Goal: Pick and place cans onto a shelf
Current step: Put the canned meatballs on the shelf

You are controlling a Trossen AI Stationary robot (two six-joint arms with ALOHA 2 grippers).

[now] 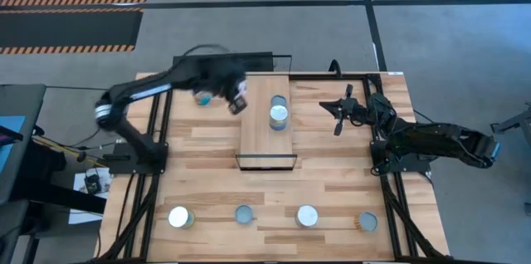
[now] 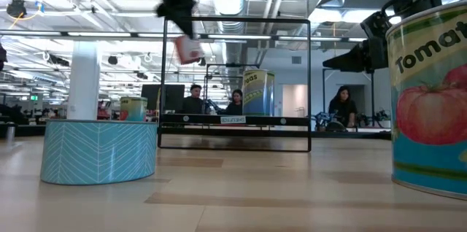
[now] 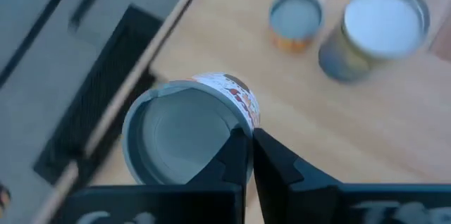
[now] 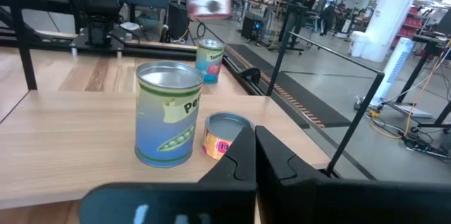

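Planked bench [image 1: 332,181]: shelf [image 1: 267,119] at the far middle already carries two cans [image 1: 279,114]. Left pincer [image 1: 236,98] grips a small can [image 3: 187,136] in the air by the shelf's left edge. Right pincer [image 1: 340,113] clenched, empty, idle right of shelf. Four cans [image 1: 306,216] remain along the near edge, one [image 1: 202,95] at far left.

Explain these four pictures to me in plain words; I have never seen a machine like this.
It is a robot with two dark arms at a wooden table. One camera looks straight down, one sits at table height, and one rides on each wrist. The left gripper holds a small can in the air beside the shelf, a pale board in a black frame. Two cans already stand on the shelf: a peas can and a low tin. Four more cans wait along the table's near edge, such as one. The right gripper waits, shut and empty.
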